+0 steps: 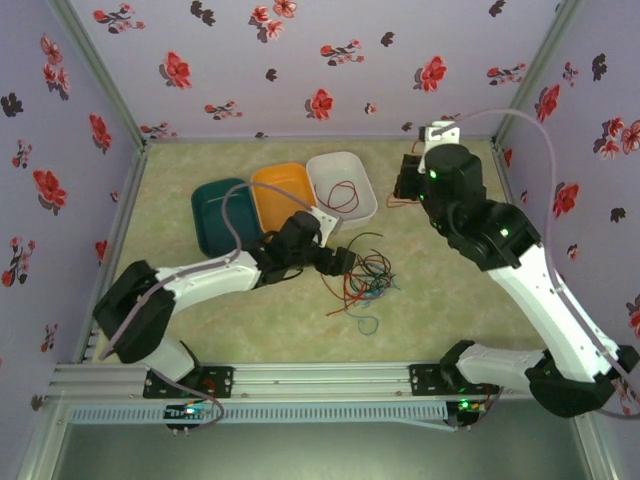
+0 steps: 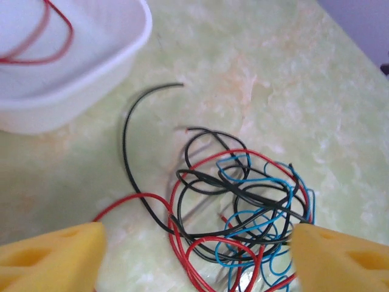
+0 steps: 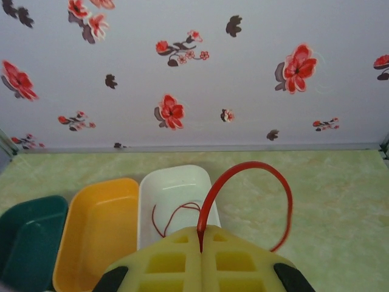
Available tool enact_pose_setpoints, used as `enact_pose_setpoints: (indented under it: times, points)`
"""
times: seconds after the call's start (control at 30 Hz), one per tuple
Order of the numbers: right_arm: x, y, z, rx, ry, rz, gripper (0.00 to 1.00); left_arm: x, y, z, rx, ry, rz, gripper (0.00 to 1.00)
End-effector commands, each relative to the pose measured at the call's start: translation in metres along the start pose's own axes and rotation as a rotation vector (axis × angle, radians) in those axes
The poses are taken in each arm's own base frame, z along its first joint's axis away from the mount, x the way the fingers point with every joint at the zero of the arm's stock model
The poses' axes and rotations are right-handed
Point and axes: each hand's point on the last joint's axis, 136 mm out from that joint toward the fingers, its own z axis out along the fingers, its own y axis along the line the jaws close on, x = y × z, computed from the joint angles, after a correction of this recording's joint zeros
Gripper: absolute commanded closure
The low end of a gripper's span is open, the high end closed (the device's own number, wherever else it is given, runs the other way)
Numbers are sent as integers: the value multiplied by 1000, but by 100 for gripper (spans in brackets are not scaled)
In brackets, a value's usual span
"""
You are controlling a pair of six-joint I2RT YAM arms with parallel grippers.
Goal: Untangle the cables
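Left fingers [image 2: 340,261]: spread wide, nothing clamped. In the left wrist view the two yellow tips are seen at 7 and 5 o'clock. The tangle [image 2: 243,207] lies on the counter [image 2: 292,73] straight ahead of the gap, toward 12–1 o'clock and biased to the 5 o'clock tip. Contact with that tip can't be confirmed.

The tangle is made of red, black and blue loops threaded through each other. One black cable [image 2: 137,140] runs out of it toward 11 o'clock, its long axis roughly 6–12 and its free end near the white bin [image 2: 91,85]. It is judged the easiest strand to be pulled, being clear of the loops. A red tail exits toward 9 o'clock and is lost under the 7 o'clock tip.

Right fingers [image 3: 209,261]: closed, a red cable [image 3: 267,176] pinched at the seam. It arcs up to 12 o'clock and drops toward 4 o'clock, where its far end is cut off behind the fingers.

Top view: the right fingers are held well apart from the tangle, at its 1 o'clock by the back wall. The left arm is clearly nearer, just beside the tangle at its 9 o'clock.

A second red cable [image 1: 345,195] lies in the white bin. The orange bin [image 1: 275,180] and green bin [image 1: 205,200] sit at its 9 o'clock.

Hidden: the tangle's near edge is cropped in the wrist view, and the over/under order at the crossings can't be resolved.
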Motion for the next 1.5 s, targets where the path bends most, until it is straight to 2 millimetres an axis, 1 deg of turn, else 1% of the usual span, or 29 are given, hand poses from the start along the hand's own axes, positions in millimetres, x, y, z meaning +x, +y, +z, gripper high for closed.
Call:
enact_pose_setpoints:
  times: [0.0,0.03,0.13,0.23,0.33,0.5,0.6,0.77,0.9,1.03,1.13,1.23,1.47]
  points:
    - [-34,10,6,-34,-80,9,100,2,23,-24,-139,-10,35,2]
    - [-36,15,13,-46,-76,8,100,-3,28,-34,-177,-31,41,0]
    - [-36,24,39,-69,-49,10,100,-13,44,-61,-268,-91,39,0]
    - [-35,33,64,-101,-23,24,100,-20,59,-85,-339,-158,13,0]
    - [-32,41,91,-133,-7,35,100,-21,69,-103,-369,-211,-22,0]
    - [-24,51,138,-172,32,64,100,-17,79,-120,-373,-274,-69,0]
    - [-19,58,165,-192,49,70,100,-14,83,-124,-380,-286,-81,0]
    - [-1,67,211,-209,68,71,100,-11,89,-125,-393,-282,-88,0]
    - [24,70,243,-215,112,84,100,-11,91,-125,-398,-283,-91,0]
    - [56,68,264,-214,199,111,100,-9,94,-124,-405,-278,-97,0]
    - [82,66,274,-198,273,124,100,-7,95,-123,-409,-272,-99,0]
    - [108,63,279,-181,362,132,100,-6,97,-121,-414,-264,-102,0]
    - [165,60,285,-151,569,142,98,-4,99,-117,-418,-251,-116,0]
